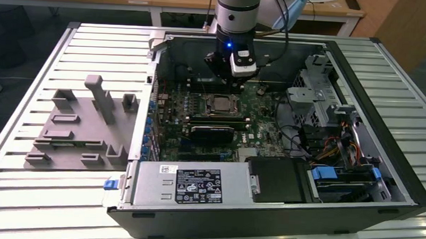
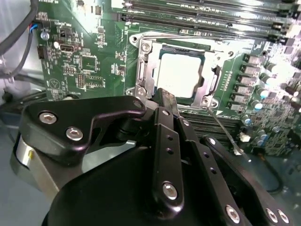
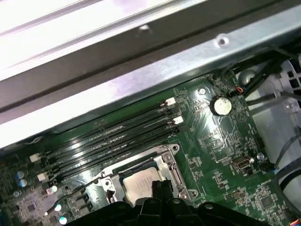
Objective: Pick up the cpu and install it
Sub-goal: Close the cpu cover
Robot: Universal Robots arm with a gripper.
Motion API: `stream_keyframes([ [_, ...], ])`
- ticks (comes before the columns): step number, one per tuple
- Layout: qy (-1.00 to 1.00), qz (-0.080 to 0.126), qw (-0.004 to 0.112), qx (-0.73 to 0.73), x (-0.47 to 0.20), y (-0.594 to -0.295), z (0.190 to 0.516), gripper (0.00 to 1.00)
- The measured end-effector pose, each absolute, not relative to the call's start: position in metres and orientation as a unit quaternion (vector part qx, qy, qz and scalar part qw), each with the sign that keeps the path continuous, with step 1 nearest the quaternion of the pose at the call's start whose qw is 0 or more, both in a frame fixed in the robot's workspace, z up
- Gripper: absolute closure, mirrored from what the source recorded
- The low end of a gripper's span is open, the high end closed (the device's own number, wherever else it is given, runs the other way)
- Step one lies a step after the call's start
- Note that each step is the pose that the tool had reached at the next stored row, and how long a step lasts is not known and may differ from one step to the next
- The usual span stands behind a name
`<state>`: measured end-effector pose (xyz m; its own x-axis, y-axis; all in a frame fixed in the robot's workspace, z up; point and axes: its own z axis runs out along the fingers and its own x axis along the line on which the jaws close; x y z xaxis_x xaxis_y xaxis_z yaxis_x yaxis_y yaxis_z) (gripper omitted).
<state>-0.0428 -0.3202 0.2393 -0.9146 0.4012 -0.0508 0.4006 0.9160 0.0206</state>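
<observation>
One gripper (image 2: 165,96), clenched on nothing, hangs over the one cpu (image 2: 181,75), which sits inside its single socket frame (image 2: 141,70) on the green motherboard (image 1: 262,126). One open computer case (image 1: 266,227) lies on the slatted metal table (image 1: 54,199), with one grey fixture block (image 1: 78,131) beside it at the exterior view's left. Wooden desks (image 1: 181,1) stand behind.

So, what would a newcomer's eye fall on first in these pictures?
First, the open computer case on the slatted table, with the arm reaching down into it, in the exterior view. In the second wrist view, the shiny cpu lies in its socket frame, with the gripper close to it.
</observation>
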Motion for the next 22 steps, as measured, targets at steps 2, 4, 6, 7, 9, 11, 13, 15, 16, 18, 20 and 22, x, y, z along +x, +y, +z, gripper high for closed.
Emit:
stream_keyframes([
  [2,0.981,0.005,0.027,0.194,-0.0428,-0.3202,0.2393,0.89],
  [4,0.983,0.005,0.027,0.183,-0.0428,-0.3202,0.2393,0.89],
  [6,0.985,0.005,0.027,0.171,-0.0428,-0.3202,0.2393,0.89],
  [7,0.986,0.004,0.027,0.166,-0.0428,-0.3202,0.2393,0.89],
  [9,0.987,0.004,0.027,0.155,-0.0428,-0.3202,0.2393,0.89],
  [11,0.989,0.004,0.027,0.145,-0.0428,-0.3202,0.2392,0.89],
  [13,0.991,0.004,0.027,0.134,-0.0429,-0.3202,0.2393,0.89],
  [15,0.992,0.004,0.027,0.123,-0.0428,-0.3202,0.2393,0.89],
  [16,0.993,0.004,0.027,0.118,-0.0428,-0.3202,0.2392,0.89],
  [18,0.994,0.004,0.027,0.108,-0.0428,-0.3202,0.2392,0.89],
  [20,0.995,0.003,0.027,0.097,-0.0428,-0.3202,0.2391,0.89],
  [22,0.996,-0.002,0.028,0.09,-0.0428,-0.3202,0.2391,0.89],
])
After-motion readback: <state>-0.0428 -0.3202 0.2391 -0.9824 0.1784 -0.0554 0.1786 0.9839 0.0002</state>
